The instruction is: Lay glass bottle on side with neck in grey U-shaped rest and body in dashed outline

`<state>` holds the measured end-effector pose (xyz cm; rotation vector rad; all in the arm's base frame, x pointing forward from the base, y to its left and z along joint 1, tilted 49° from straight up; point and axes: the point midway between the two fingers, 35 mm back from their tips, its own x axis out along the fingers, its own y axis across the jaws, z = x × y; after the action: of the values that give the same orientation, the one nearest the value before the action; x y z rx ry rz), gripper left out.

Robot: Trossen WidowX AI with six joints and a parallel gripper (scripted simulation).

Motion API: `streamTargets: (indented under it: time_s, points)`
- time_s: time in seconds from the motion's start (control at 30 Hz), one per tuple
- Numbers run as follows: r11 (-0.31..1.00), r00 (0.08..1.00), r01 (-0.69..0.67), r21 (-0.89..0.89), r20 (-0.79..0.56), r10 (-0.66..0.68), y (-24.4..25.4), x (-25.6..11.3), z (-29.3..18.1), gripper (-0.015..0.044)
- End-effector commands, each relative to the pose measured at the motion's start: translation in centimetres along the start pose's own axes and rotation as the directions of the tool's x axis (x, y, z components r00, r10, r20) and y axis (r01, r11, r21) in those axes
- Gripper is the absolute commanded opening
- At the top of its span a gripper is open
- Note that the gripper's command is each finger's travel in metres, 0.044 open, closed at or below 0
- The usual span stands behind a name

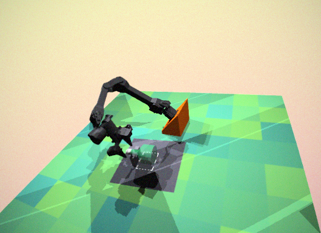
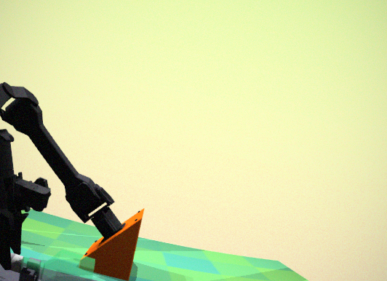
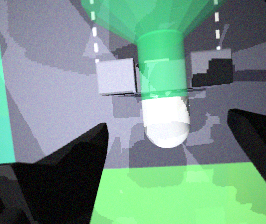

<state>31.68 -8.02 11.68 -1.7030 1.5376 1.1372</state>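
As my gripper (image 1: pixel 128 151) (image 2: pixel 12 260) (image 3: pixel 166 122) stands wide, its fingers clear of the glass on both sides, I hold nothing. Nearest between the tips: the rounded white cap (image 1: pixel 129 151) (image 2: pixel 16 259) (image 3: pixel 166 125), pointing back at me. Beyond it the green, see-through glass bottle (image 1: pixel 148 151) (image 2: pixel 67 263) (image 3: pixel 161 60) lies on its side, neck between the two uprights of the grey U-shaped rest (image 1: pixel 134 156) (image 2: pixel 33 271) (image 3: pixel 115 76). Farther on, the body widens between the side lines of the white dashed outline (image 1: pixel 145 169) (image 3: pixel 96 37); its far end is outside the wrist view, so I cannot confirm the whole fit. Farthest off, the orange wedge-shaped base (image 1: pixel 181 124) (image 2: pixel 120 253) carries my arm.

Handling, my reckoning: stiff, smooth, brittle, probably heavier at the body. Should it need correcting, neck or cap is the place to take it, squarely and with light pressure. Release looks done; what remains is a straight, slow withdrawal, fingers kept wide. A sideways brush could roll the bottle or jolt the neck from its rest.
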Motion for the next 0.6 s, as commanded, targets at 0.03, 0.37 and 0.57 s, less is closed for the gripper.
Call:
streamTargets:
  time_s: [0.03, 0.37, 0.57]
  points:
    - [1.000, 0.997, -0.017, 0.007, -0.072, 0.018, 0.1, -1.1, 0.9, 0.0440]
    - [0.999, 0.943, 0.023, 0.024, -0.334, -0.014, 0.3, -6.3, 3.7, 0.0440]
    - [0.999, 0.943, 0.023, 0.024, -0.334, -0.014, 0.3, -6.5, 3.7, 0.0440]
